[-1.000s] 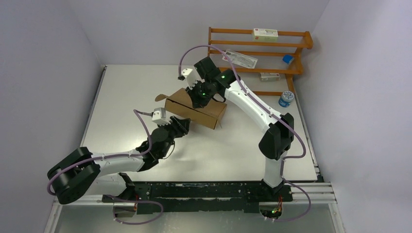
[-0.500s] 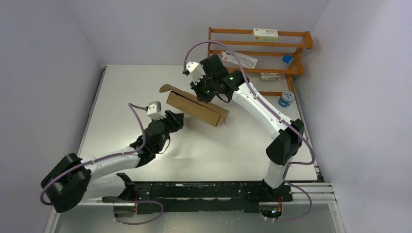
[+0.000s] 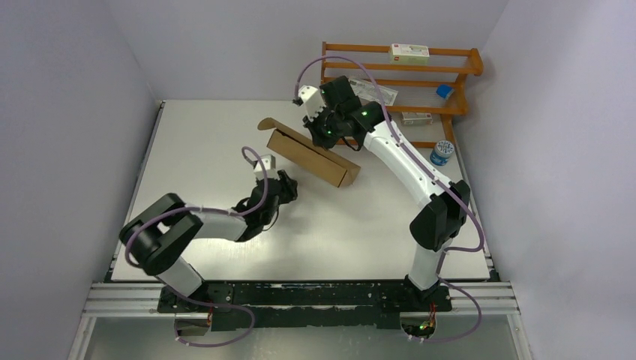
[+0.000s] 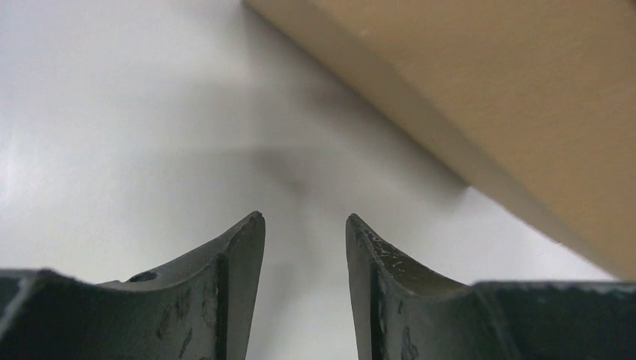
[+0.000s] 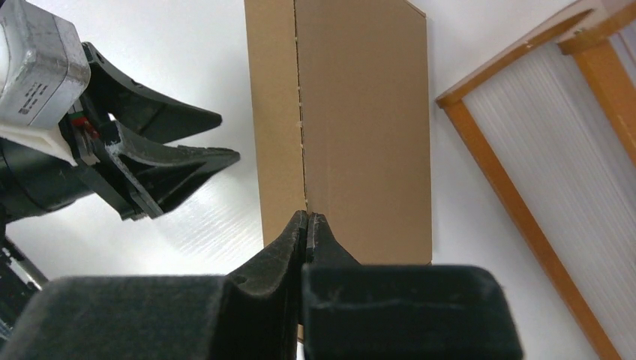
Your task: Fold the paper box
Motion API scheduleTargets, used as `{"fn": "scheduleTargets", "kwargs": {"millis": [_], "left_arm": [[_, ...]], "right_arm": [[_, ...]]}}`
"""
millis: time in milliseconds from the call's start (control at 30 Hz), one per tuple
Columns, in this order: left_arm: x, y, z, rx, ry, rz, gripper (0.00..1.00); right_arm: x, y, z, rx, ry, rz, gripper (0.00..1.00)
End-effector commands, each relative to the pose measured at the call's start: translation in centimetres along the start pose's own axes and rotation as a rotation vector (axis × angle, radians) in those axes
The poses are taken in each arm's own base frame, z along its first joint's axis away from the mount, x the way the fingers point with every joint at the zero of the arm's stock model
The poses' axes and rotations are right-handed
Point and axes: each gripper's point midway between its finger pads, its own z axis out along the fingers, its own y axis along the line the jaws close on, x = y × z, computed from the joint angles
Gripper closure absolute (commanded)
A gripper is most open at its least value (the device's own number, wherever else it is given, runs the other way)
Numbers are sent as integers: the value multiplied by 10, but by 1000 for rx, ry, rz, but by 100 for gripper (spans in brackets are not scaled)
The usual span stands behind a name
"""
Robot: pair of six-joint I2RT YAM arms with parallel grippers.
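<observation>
The paper box (image 3: 311, 157) is a folded brown cardboard box held up aslant above mid-table, one rounded flap (image 3: 268, 124) sticking out at its far left end. My right gripper (image 3: 324, 135) is shut, with its tips on the box's far top side. In the right wrist view the closed tips (image 5: 307, 217) rest on the box's perforated crease (image 5: 300, 112), and no cardboard shows between them. My left gripper (image 3: 286, 184) is open and empty, low over the table just near-left of the box. The left wrist view shows bare table between its fingers (image 4: 304, 217) and the box (image 4: 525, 105) at upper right.
A wooden rack (image 3: 397, 69) stands at the back right, holding white cartons (image 3: 409, 52) and a blue item (image 3: 445, 91). A blue-lidded jar (image 3: 441, 154) sits by the right wall. Grey walls close in both sides of the table.
The box has shifted right and farther back along with my right gripper. My left arm has swung round, and its gripper now sits lower, apart from the box.
</observation>
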Motion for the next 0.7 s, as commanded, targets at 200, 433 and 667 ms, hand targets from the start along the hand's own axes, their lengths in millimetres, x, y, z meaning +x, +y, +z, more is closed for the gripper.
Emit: {"fn": "scheduleTargets", "kwargs": {"millis": [200, 433, 667], "left_arm": [[-48, -86, 53, 197, -137, -33, 46], [-67, -106, 62, 244, -175, -24, 44], [-76, -127, 69, 294, -171, -7, 44]], "right_arm": [[2, -44, 1, 122, 6, 34, 96], [6, -54, -8, 195, -17, 53, 88], [14, -62, 6, 231, -12, 6, 72]]}}
